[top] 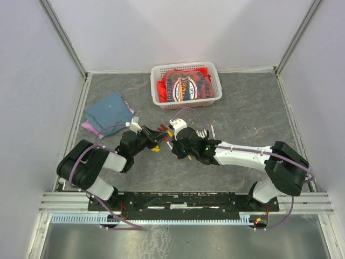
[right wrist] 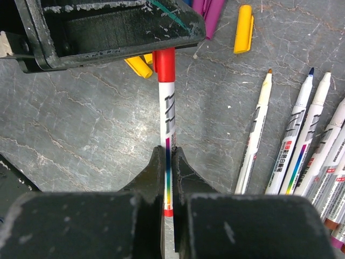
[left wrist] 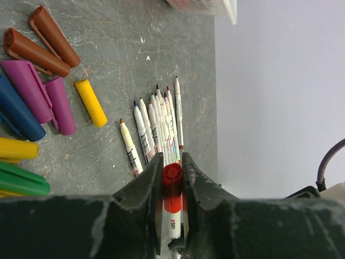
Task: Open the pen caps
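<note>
The right gripper (right wrist: 167, 156) is clenched on the white barrel of a pen (right wrist: 168, 108), low down near its red tail end, so most of the barrel sticks out ahead of it. The pen is held off the tabletop (top: 248, 118), a little left of its middle. At the other end sits the red cap (left wrist: 172, 181), and the left gripper (left wrist: 172, 164) has its two fingers pressed against either side of it, grasping the cap alone and not the barrel. This two-ended hold makes sense: one arm anchors the body and the other takes the part that must come away, with both lined up along the pen's axis so a straight pull should separate them. The cap looks fully seated, so I judge the pull has not yet begun.

Loose caps (left wrist: 61, 105) in brown, purple, blue, yellow and green lie together to the left of the held pen. The bare pens (left wrist: 156, 127) lie side by side in a row beyond it, tips pointing the same way. Keeping the two groups apart leaves room for both arms. A basket (top: 157, 86) stands at the far edge, and a cloth (top: 109, 112) lies near the left edge.
</note>
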